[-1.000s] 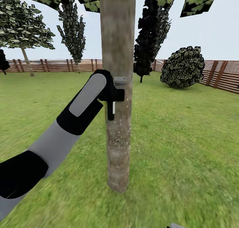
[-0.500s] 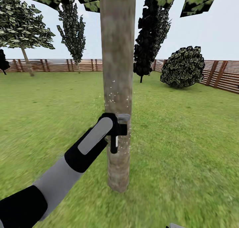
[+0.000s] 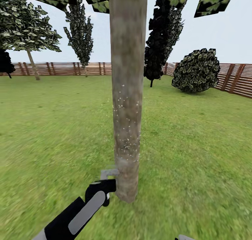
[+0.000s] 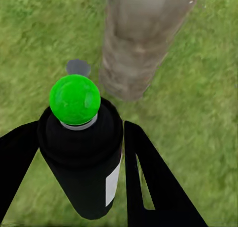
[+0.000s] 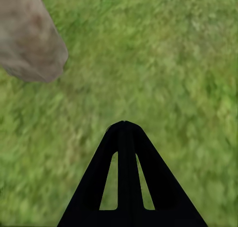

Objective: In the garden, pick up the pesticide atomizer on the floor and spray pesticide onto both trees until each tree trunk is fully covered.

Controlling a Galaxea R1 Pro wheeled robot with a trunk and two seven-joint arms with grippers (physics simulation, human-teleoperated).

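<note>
One trunk [image 3: 126,93] before me, white specks [image 3: 126,128] scattered mid-height, one atomizer [image 4: 82,142] clamped in my left gripper [image 3: 101,191], that arm stretched low beside the trunk's base on the grass [image 3: 196,145], my right gripper [image 5: 125,137] pressed closed, empty, pointing at lawn.
</note>
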